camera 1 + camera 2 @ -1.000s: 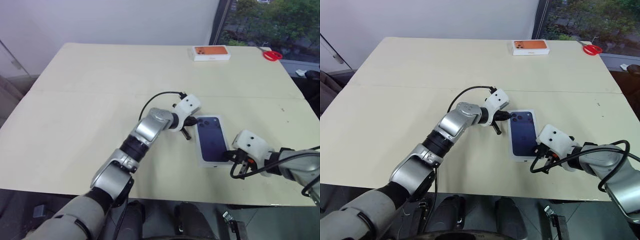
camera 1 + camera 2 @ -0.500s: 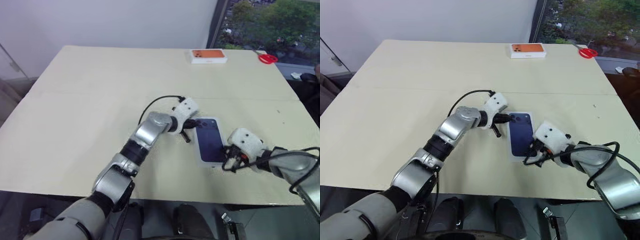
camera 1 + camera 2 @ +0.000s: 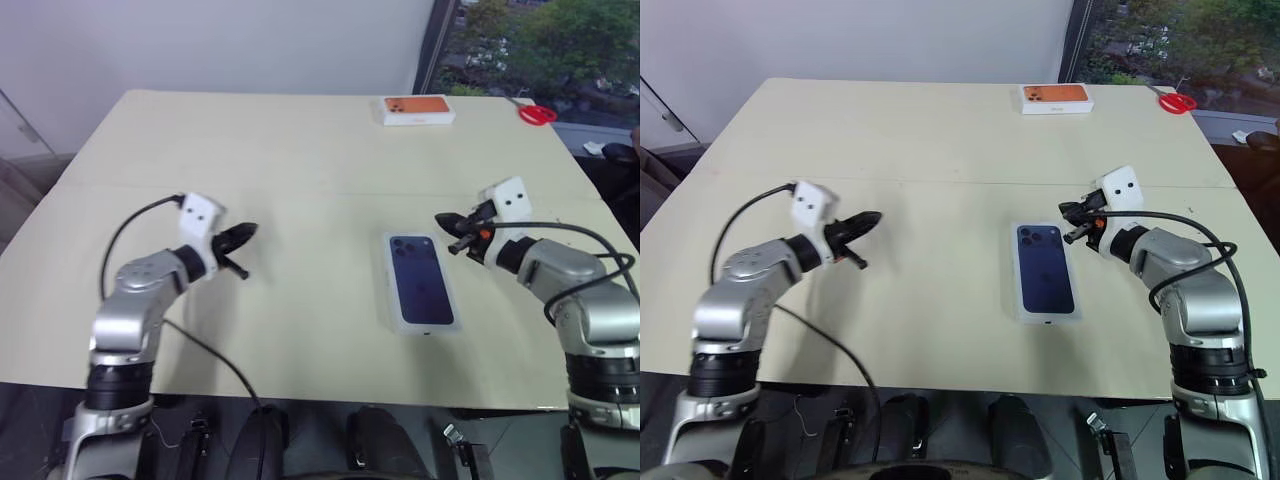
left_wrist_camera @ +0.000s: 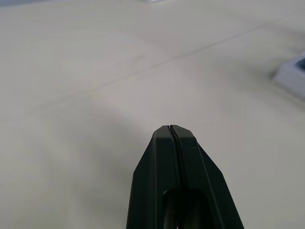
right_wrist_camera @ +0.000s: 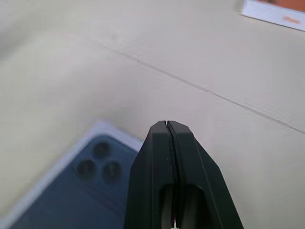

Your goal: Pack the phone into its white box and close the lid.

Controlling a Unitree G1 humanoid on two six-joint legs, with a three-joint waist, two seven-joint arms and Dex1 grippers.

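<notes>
From the left eye view, the lid, its printed dark blue phone picture facing up, is lying flat on the bench, long axis running away from the robot. It is covering what is probably the white box with the phone inside, though neither is showing. The right gripper is hovering just beside the lid's far right corner, jaws pressed together on nothing and pointing toward the robot's left. The left gripper is hanging well apart on the other side, jaws likewise closed and empty, pointing toward the lid. So the right arm is sitting much nearer.

The right eye view is giving the same layout.

In the left wrist view, the closed jaws are aiming across bare bench, with a blurred pale corner, possibly the lid, at the edge.

In the right wrist view, the closed jaws are hanging over the bench just past the lid's camera-cluster end.
</notes>
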